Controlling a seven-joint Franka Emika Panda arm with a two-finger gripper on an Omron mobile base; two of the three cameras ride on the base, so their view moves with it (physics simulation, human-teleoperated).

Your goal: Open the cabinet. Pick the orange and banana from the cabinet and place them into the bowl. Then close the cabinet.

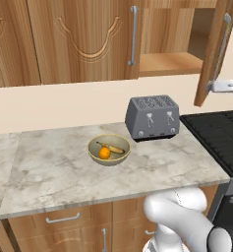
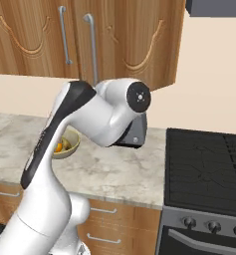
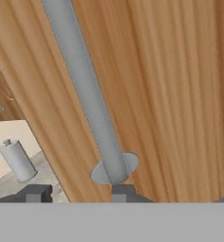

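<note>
Wall cabinet (image 1: 83, 39) half open: left door shut, right door (image 1: 214, 54) swung out toward the near right, with a bare wooden shelf (image 1: 169, 63) showing inside.

End effector (image 1: 221, 87) up at the open door's outer face, level with the lower end of its silver handle (image 1: 225, 39). From the hand camera, handle (image 3: 85, 94) seen close, running slantwise down the wood grain to its round foot. Two dark fingertips (image 3: 123, 192) standing apart, the handle's foot just above one of them. Cannot tell whether clamped on the bar or merely beside it.

Down on the marble desk (image 1: 64, 172), bowl (image 1: 93, 147) near the middle, left of the grey toaster (image 1: 152, 117) and a little nearer. Orange (image 1: 104, 153) and banana (image 1: 115, 149) both inside the bowl, touching, orange at the near side, banana lying across behind it. Black stove (image 1: 216, 133) at the desk's right end.

From the right base camera, bowl (image 2: 72, 144) partly hidden behind the arm, a bit of orange (image 2: 58, 147) visible within.
</note>
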